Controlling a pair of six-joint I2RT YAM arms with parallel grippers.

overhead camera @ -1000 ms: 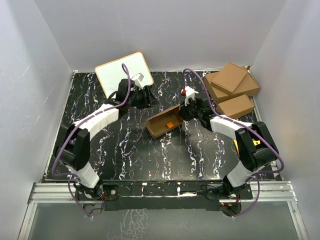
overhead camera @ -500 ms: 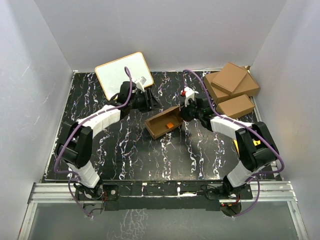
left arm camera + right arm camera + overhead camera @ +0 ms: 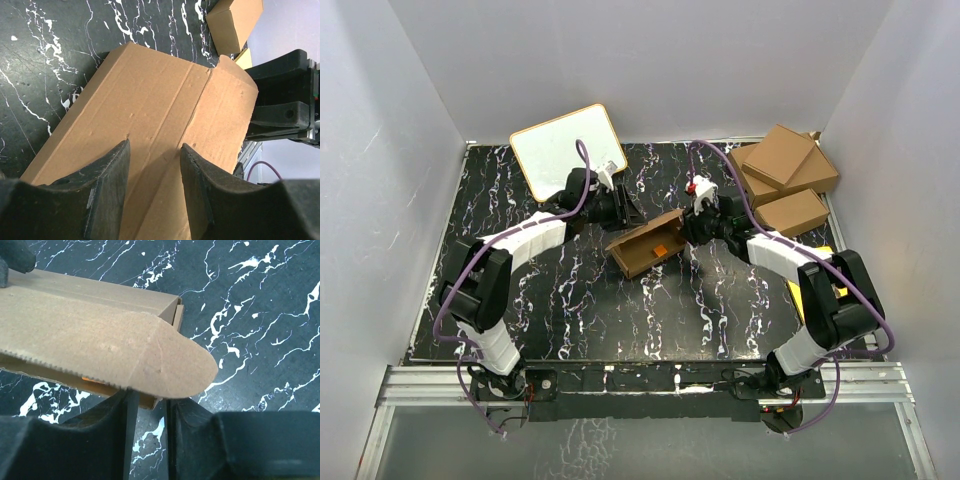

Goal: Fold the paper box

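No writing, number or brand can be read anywhere. The box (image 3: 150, 115) shows bare brown cardboard in both wrist views. From the top view an orange patch (image 3: 660, 249) sits inside it, possibly a sticker, but it is too small to show any print. The white board (image 3: 568, 150) looks blank, and the cartons (image 3: 782, 175) show plain faces.
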